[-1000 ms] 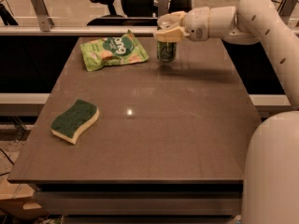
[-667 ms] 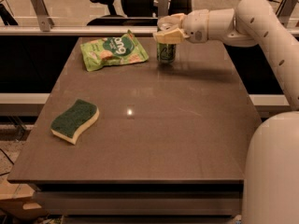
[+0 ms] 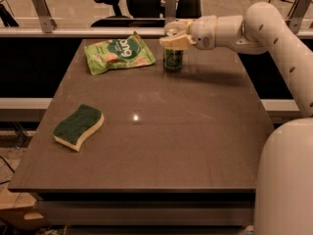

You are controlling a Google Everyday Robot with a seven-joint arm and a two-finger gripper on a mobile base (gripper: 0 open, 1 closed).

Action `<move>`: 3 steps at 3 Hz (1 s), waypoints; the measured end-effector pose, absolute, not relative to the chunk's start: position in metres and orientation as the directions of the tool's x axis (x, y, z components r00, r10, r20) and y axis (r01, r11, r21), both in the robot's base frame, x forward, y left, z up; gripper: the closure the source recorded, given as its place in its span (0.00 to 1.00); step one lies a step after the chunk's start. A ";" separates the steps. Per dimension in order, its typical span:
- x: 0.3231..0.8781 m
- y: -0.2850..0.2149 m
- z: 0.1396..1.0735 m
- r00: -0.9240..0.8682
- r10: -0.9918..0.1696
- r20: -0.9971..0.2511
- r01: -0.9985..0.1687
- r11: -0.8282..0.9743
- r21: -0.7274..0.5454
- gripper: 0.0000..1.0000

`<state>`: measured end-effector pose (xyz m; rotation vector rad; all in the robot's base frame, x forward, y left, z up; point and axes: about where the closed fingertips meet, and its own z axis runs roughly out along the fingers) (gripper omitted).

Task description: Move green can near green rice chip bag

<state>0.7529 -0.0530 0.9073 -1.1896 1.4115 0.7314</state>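
While pincer [image 3: 174, 42] tops one green can [image 3: 172, 60], one chip bag [image 3: 119, 54], one sponge [image 3: 78, 126]

A smooth, faintly reflective brown tabletop [image 3: 161, 151] is seen. The small dark green metal can [image 3: 172, 61] looks glossy, and the crinkled light green plastic snack bag [image 3: 119, 54] shiny. The green-and-yellow foam sponge [image 3: 78, 126] appears rough and matt. The smooth cream plastic gripper [image 3: 174, 41] is positioned at the can's top.

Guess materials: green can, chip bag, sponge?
Green can: likely metal, with a dark, slightly glossy body. Its top is hidden by the gripper right over it.
Green rice chip bag: thin plastic film, crinkled, with some sheen.
Sponge: probably soft foam, a pale yellow base under a matte green scrub layer.
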 end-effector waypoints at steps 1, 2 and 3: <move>0.753 -0.049 0.906 0.101 -0.259 -0.961 -0.937 0.301 -0.179 0.81; 0.753 -0.047 0.906 0.100 -0.258 -0.961 -0.938 0.298 -0.178 0.59; 0.753 -0.047 0.906 0.100 -0.258 -0.961 -0.938 0.298 -0.178 0.36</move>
